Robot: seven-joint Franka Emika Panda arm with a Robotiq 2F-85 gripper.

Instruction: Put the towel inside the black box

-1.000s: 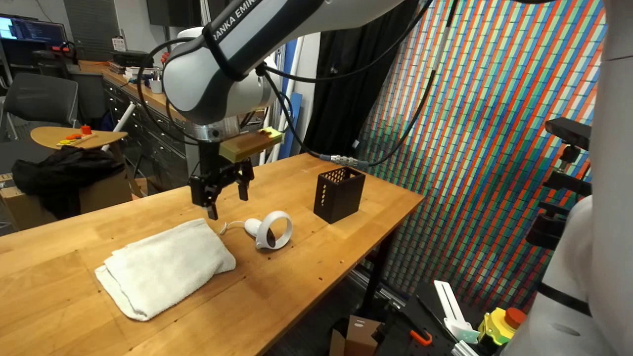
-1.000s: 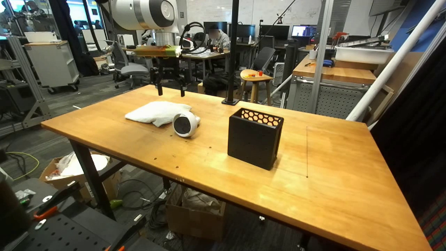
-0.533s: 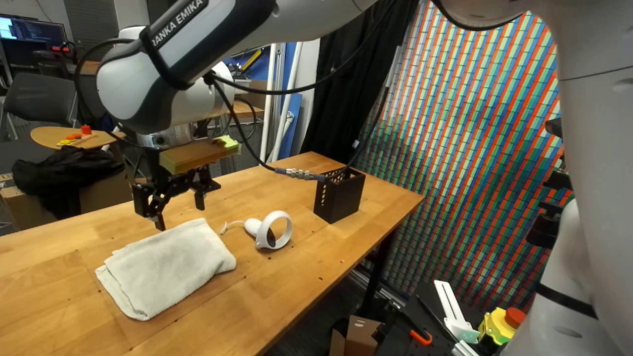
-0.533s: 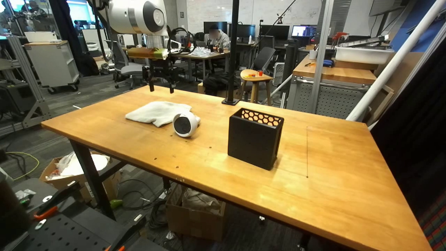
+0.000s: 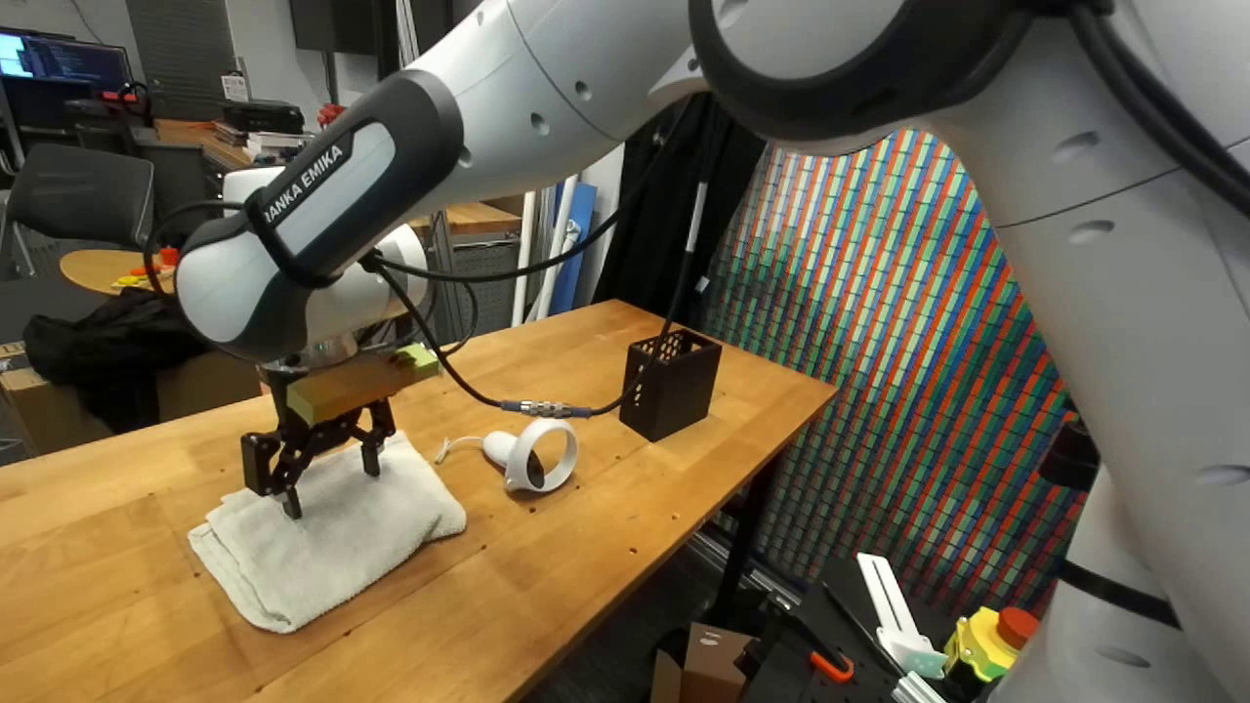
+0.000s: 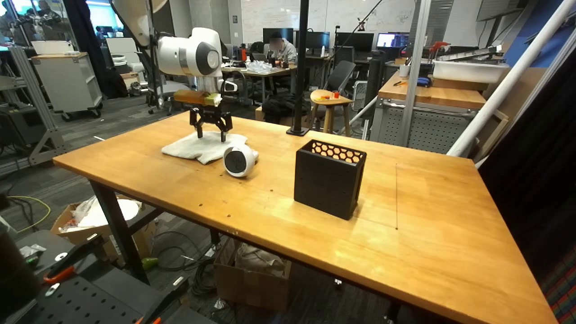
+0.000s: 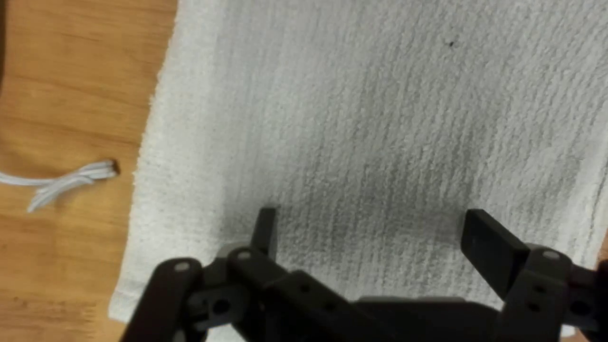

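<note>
Here's the towel [image 5: 410, 527], folded and lying flat on the bench [image 5: 547, 586]! Straight above it the hand [image 5: 332, 491] points down, fingers spread wide; whether the tips touch the towel, I can't tell. Near the towel sits a white ringed controller [image 5: 518, 464], and well apart from the towel, upright, open-topped, the black box [image 6: 326, 180]!

Towel [image 5: 342, 549], controller [image 6: 238, 161], box [image 6: 325, 183] on table [image 6: 427, 265]

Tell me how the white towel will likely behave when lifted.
The towel looks like soft, folded cloth, so it will probably sag. Layers showing at one edge may fall open. Its fuzzy, ribbed surface suggests it's unlikely to slip.
</note>
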